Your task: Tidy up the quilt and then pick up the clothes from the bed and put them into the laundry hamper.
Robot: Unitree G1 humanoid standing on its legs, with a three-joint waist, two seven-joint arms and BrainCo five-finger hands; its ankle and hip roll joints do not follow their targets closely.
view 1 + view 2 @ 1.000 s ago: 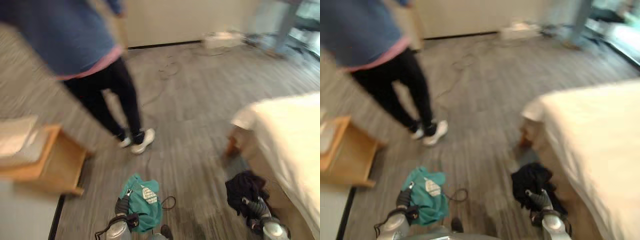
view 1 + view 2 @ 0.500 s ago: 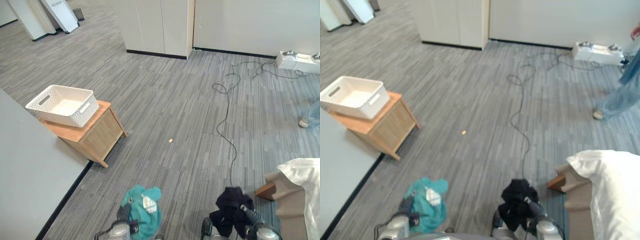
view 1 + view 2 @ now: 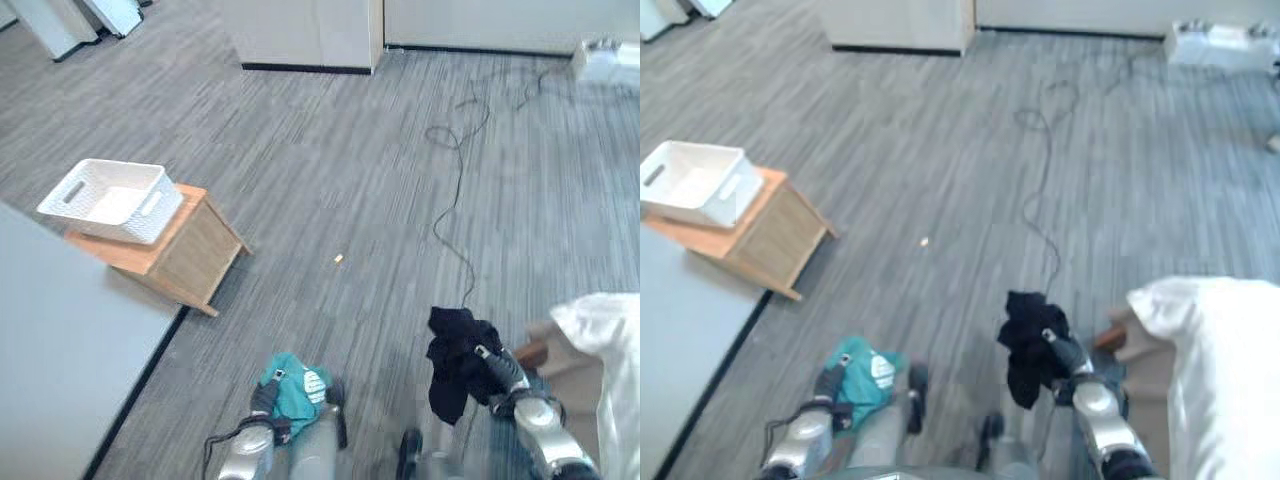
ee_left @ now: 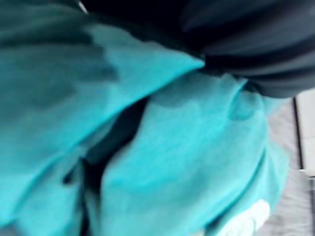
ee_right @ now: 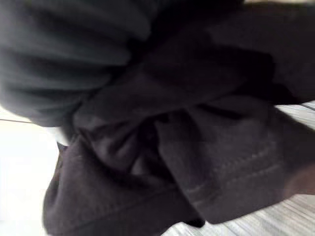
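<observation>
The robot stands on the carpeted floor with a garment in each hand. Its left hand [image 3: 266,402] is curled round a bunched teal garment [image 3: 298,393], and its right hand [image 3: 497,372] pinches a black garment [image 3: 452,358] that hangs down from the fingers. The white hamper [image 3: 105,199] sits on a small wooden stand [image 3: 185,258] off to the robot's left, well apart from both hands; the corner of the bed [image 3: 1215,360] with its white quilt lies at the right.

To do the carry well, I would say both grips must stay firm while it walks over. Each hand should be brought above the hamper's open top before it lets go, the trailing black cloth lifted clear of the rim.
</observation>
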